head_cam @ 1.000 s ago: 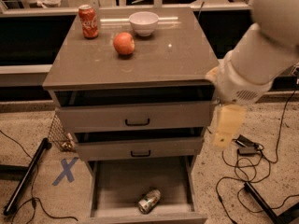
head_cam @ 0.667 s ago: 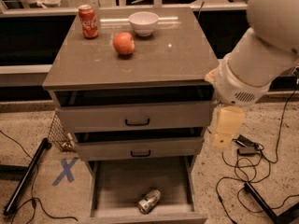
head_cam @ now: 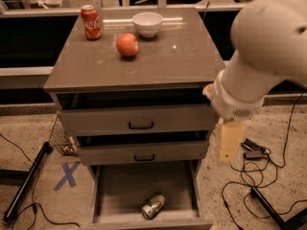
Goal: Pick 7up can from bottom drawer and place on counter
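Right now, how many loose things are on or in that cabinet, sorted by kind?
Cans: 2 (Coca-Cola can on the counter; 7up can lying in the bottom drawer)
Bowls: 1 (white bowl, on the counter)
Fruit: 1 (red fruit, on the counter)
Total: 4
The claw hangs right of the cabinet, beside the drawers, touching none of these.

Bulky white rounded arm (head_cam: pixel 268 47) with a perhaps cream-coloured gripper (head_cam: pixel 229 146) beside the cabinet (head_cam: pixel 96 121).

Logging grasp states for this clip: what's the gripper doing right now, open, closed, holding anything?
The gripper: open, holding nothing; it hangs right of the middle drawer, apart from the 7up can lying in the bottom drawer.
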